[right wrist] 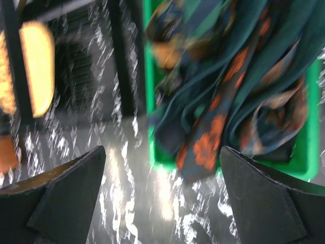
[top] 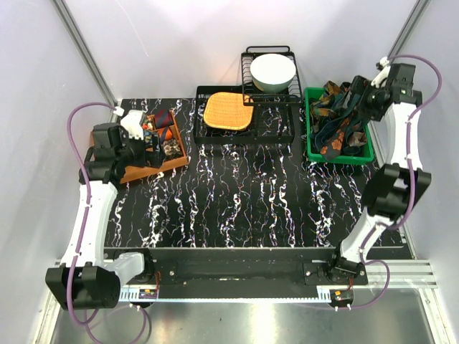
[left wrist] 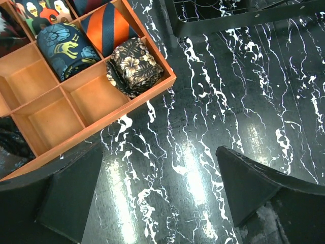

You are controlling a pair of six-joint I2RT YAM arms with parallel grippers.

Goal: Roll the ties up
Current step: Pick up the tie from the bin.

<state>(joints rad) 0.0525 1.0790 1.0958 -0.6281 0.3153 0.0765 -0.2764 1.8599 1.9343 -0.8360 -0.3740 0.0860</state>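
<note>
Ties, loose (right wrist: 228, 76) — a tangled heap of teal and navy cloth with orange figures, filling the green bin (right wrist: 150, 101) at the far right of the black marbled table (top: 251, 193). One patterned tail seems to lap over the bin's near rim; the right wrist view is blurred, so no finer detail.

Right gripper (right wrist: 162, 148): held above the table just beside the bin's near corner, fingers (right wrist: 66, 198) spread wide, nothing between them, not touching the cloth.

Left gripper (left wrist: 158, 150): above the table beside the corner of the divided orange box (left wrist: 101, 122) at the far left. Fingers (left wrist: 259, 188) wide apart, holding nothing.

Rolled ties sit in the box, one to a compartment — a dark floral roll (left wrist: 134, 66) in the corner cell, an orange-and-navy striped roll (left wrist: 109, 25) just behind it, and a navy roll (left wrist: 66, 48) with yellow-green figures next to that one.

Far centre: orange woven mat (top: 228, 111) lying on a black wire tray (top: 199, 118); pale bowl (top: 272, 70) in a black rack (top: 247, 54) behind it.
</note>
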